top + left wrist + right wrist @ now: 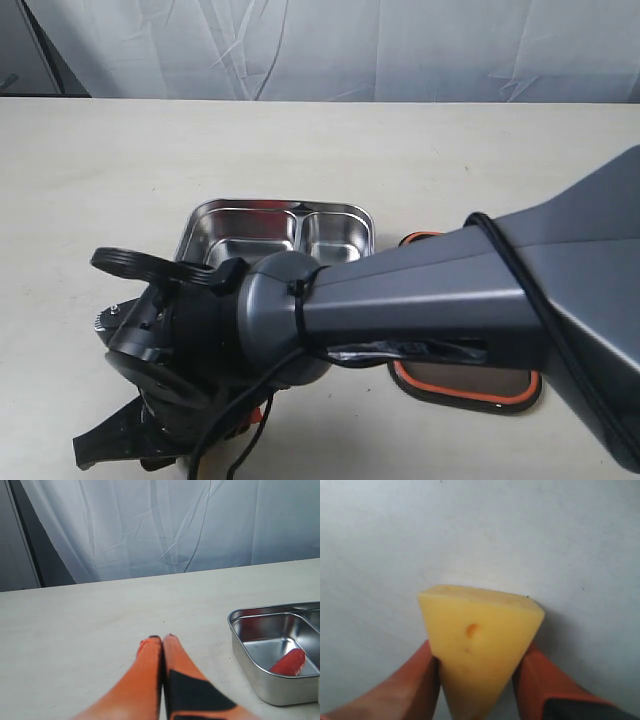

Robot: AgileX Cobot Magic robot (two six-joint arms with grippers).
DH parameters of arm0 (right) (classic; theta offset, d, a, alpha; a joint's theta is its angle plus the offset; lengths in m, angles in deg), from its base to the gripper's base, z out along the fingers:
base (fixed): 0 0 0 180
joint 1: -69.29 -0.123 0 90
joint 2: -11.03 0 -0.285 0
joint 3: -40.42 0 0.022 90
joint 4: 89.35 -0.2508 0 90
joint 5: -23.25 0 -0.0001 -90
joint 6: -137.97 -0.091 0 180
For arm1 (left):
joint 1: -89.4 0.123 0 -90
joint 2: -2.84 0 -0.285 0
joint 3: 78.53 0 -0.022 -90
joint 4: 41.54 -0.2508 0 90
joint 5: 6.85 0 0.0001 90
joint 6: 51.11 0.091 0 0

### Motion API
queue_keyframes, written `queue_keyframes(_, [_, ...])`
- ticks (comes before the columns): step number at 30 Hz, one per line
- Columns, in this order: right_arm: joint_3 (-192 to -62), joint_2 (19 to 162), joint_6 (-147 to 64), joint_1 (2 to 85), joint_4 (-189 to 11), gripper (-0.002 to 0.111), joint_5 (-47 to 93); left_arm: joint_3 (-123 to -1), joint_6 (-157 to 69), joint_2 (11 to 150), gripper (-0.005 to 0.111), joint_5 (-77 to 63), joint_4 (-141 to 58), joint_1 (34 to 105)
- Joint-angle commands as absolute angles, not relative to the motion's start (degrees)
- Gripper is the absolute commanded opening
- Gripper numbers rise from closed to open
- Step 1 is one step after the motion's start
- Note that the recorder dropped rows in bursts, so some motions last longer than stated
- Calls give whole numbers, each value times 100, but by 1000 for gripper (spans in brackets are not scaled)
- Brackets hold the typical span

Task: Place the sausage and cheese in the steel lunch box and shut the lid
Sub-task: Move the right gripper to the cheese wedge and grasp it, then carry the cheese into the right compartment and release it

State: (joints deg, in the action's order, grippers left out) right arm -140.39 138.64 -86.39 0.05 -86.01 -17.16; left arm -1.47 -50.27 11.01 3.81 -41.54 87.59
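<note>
the pale bench (100,180) carried everything, with a white cloth (320,50) hung behind it; the right arm (450,290) filled most of the exterior view, reaching across the middle and down toward the near left of the bench, apparently because the cheese lay there, apart from the box; the steel lunch box (240,240) sat open near the centre, both compartments facing up to take the food; the lid (465,380) lay flat just beside it on the right, partly hidden under the arm, its orange rim showing, within reach for closing later; the left fingers (150,665) were pressed together on nothing and held high over bare bench beside the box, seemingly parked out of the way; the right fingers (410,685) stood partly apart, one against each flank of the cheese (480,640), so the grip looked made or nearly made; the wedge stood thick end outward and seemed to rest on the bench, not yet lifted; the sausage (288,662) already lay in the compartment on the left arm's side, against its near wall; the cheese and then the lid remained to do.
</note>
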Motion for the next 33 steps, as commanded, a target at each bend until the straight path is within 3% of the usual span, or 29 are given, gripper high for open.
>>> queue_keyframes(1, [-14040, 13857, -8657, -4, -8600, -1, -1685, -131, -5024, 1062, 0, 352, -4154, 8720])
queue_keyframes(15, [-14040, 11937, -7563, 210, -7364, -1, -2849, -131, -5024, 1062, 0, 352, -4154, 8720])
queue_keyframes(25, [-14040, 11436, -6599, 2007, -7370, -1, -2849, -131, -5024, 1062, 0, 352, -4154, 8720])
queue_keyframes(33, [-14040, 11822, -6075, 2821, -7668, -1, -2481, -131, -5024, 1062, 0, 352, -4154, 8720])
